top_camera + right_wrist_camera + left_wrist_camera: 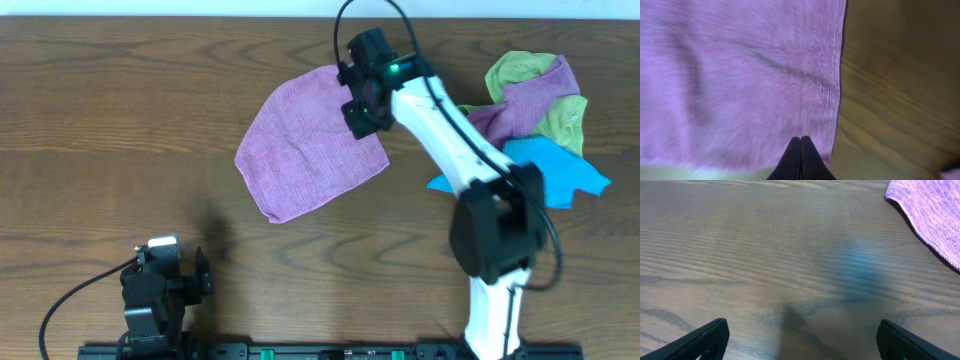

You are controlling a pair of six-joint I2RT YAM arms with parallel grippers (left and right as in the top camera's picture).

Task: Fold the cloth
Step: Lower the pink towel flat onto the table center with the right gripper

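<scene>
A purple cloth [305, 145] lies spread on the wooden table at centre. Its right edge shows in the right wrist view [740, 75] and one corner in the left wrist view [935, 215]. My right gripper [362, 105] is raised over the cloth's upper right edge. Its fingers [801, 139] are pressed together above the purple fabric, just inside the hem. My left gripper [165, 275] hangs near the front left, well away from the cloth. Its fingers [800, 340] are wide apart over bare wood, with nothing between them.
A heap of other cloths lies at the right: green [520, 70], purple [520, 105] and blue [555, 165]. The right arm [450, 140] stretches across in front of the heap. A black rail [300, 352] runs along the front edge.
</scene>
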